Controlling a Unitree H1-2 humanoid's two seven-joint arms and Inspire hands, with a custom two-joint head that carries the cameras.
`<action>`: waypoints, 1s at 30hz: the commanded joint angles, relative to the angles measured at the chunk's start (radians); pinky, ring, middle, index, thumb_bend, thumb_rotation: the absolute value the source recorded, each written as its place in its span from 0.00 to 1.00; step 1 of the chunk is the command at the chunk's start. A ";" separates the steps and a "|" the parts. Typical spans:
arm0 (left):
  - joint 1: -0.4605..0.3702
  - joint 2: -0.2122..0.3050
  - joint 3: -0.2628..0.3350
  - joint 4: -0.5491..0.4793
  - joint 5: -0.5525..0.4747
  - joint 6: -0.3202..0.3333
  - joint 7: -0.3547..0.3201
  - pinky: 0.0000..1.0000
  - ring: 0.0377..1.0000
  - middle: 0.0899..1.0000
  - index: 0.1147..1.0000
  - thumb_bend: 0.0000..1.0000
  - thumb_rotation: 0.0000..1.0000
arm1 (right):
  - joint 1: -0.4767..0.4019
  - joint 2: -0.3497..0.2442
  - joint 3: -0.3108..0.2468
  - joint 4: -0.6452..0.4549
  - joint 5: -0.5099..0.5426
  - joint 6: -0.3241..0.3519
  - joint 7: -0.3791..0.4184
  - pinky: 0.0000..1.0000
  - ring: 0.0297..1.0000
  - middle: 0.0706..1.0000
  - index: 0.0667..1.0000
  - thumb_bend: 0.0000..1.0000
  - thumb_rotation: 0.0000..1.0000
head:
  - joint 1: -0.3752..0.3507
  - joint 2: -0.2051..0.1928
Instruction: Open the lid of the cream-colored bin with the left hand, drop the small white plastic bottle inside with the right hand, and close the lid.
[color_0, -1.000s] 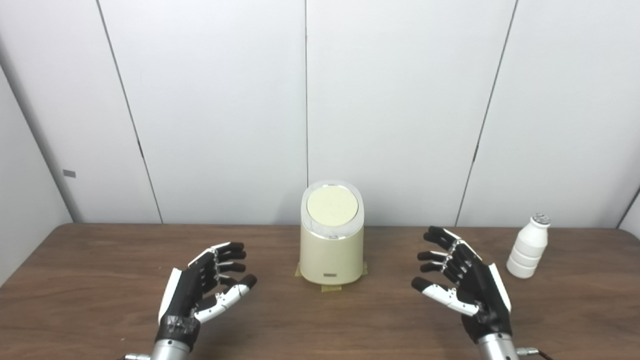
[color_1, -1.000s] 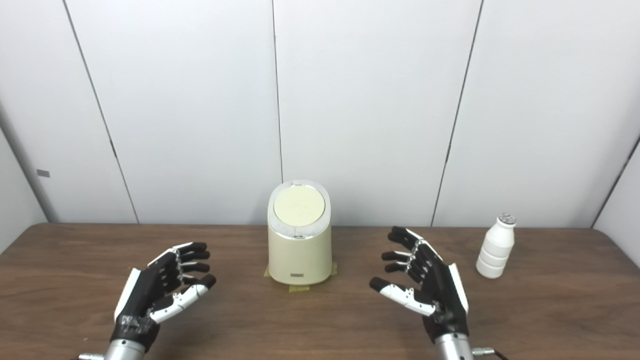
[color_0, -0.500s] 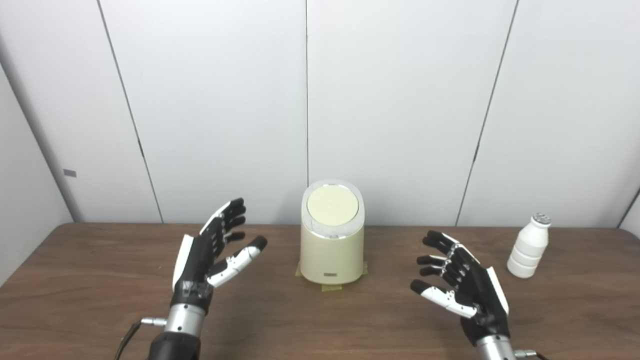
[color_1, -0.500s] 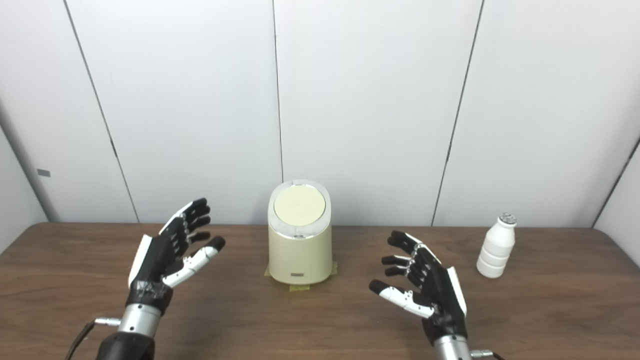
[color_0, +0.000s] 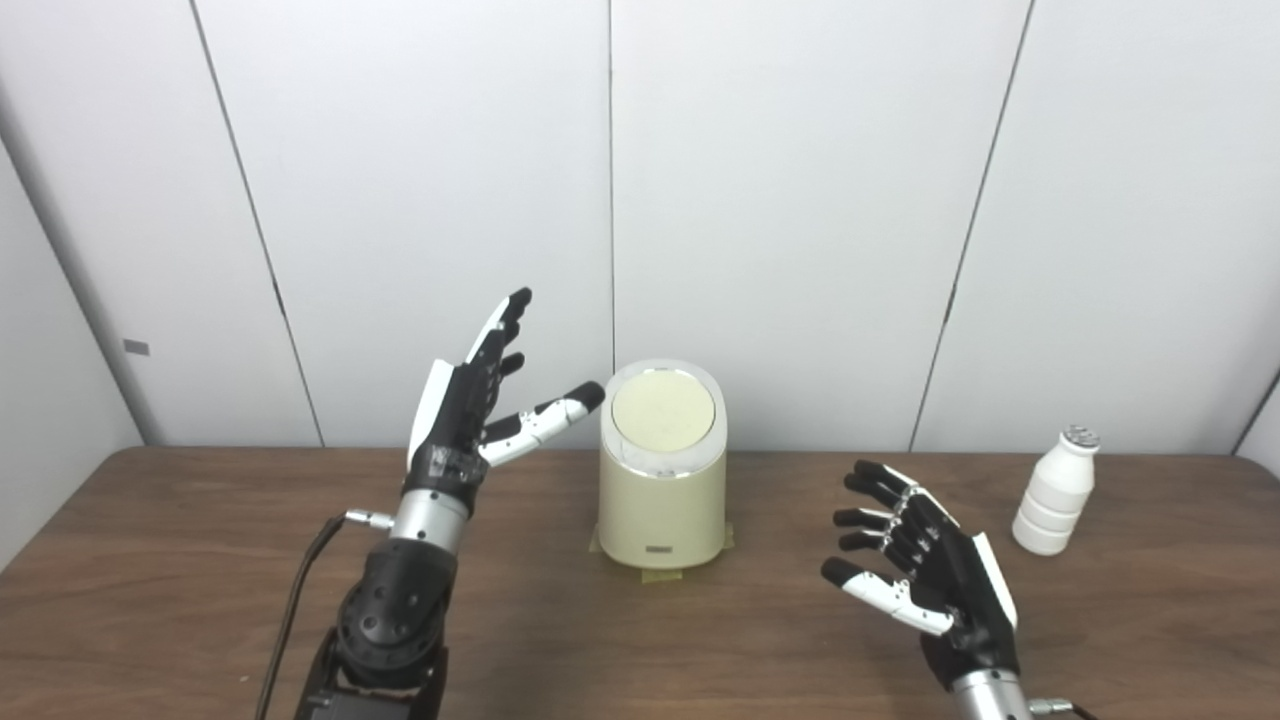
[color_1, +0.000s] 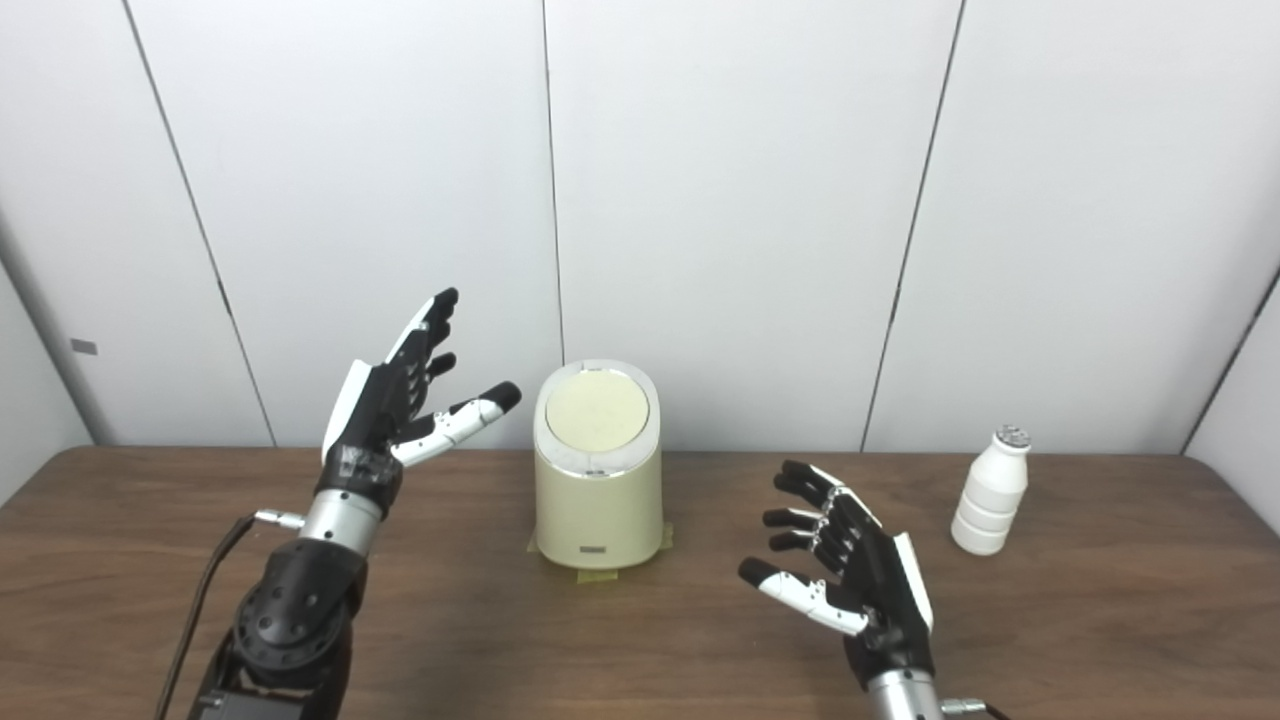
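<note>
Meanwhile both splayed, empty hands, left hand (color_0: 470, 400) and right hand (color_0: 930, 575), flank the lidded bin (color_0: 662, 465), untouched.

White panelled wall (color_0: 800, 200), wooden table (color_0: 150, 600)

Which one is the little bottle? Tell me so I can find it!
Look at the brown wooden table and go to its far right side, near the white wall. The small white bottle stands there upright by itself, right of the right hand. It is ridged with a speckled cap, unlike the smooth cream bin in the middle.
</note>
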 joint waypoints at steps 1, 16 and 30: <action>-0.079 -0.007 -0.004 0.004 0.015 -0.004 0.015 0.99 1.00 1.00 1.00 0.91 0.34 | -0.032 -0.002 0.001 -0.037 -0.004 -0.037 0.003 0.56 0.64 0.76 0.74 0.83 0.26 | -0.003 0.001; -0.184 -0.014 -0.090 0.219 0.179 -0.094 0.105 1.00 1.00 1.00 1.00 0.93 0.19 | -0.023 0.011 0.006 -0.068 -0.011 -0.017 -0.009 0.57 0.64 0.77 0.74 0.84 0.26 | -0.018 0.001; -0.247 -0.017 -0.125 0.312 0.259 -0.080 0.136 1.00 1.00 1.00 1.00 0.91 0.15 | -0.017 0.022 0.007 -0.088 -0.042 -0.004 -0.022 0.58 0.64 0.76 0.75 0.85 0.28 | -0.034 0.001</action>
